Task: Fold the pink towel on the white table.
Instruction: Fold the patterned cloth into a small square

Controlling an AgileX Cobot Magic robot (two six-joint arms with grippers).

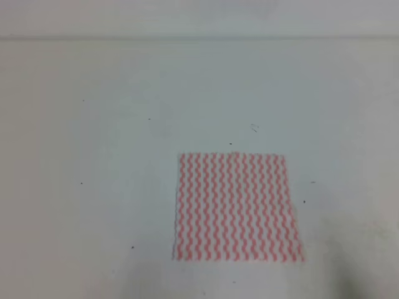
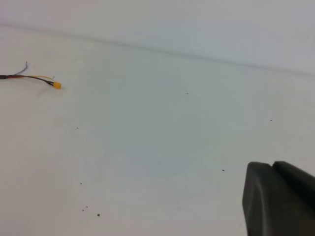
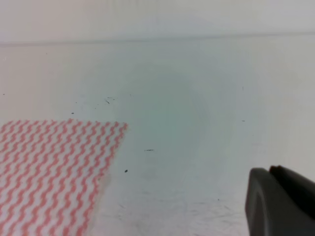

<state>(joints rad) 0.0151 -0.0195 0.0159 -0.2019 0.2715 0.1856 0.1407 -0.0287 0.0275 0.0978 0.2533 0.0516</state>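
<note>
A thin bundle of dark and coloured wires with a small orange tip [image 2: 51, 83] is seen far to the left of the left pincer [image 2: 278, 199], well apart from it on the broad white matte bench [image 1: 93, 156]. The thin pink-and-white zigzag-striped towel [image 1: 235, 207] lies flat and unfolded, to the left of the right pincer [image 3: 280, 201] and not touched by it. Only a dark corner of each pincer is shown; whether either is apart or together cannot be told.
</note>
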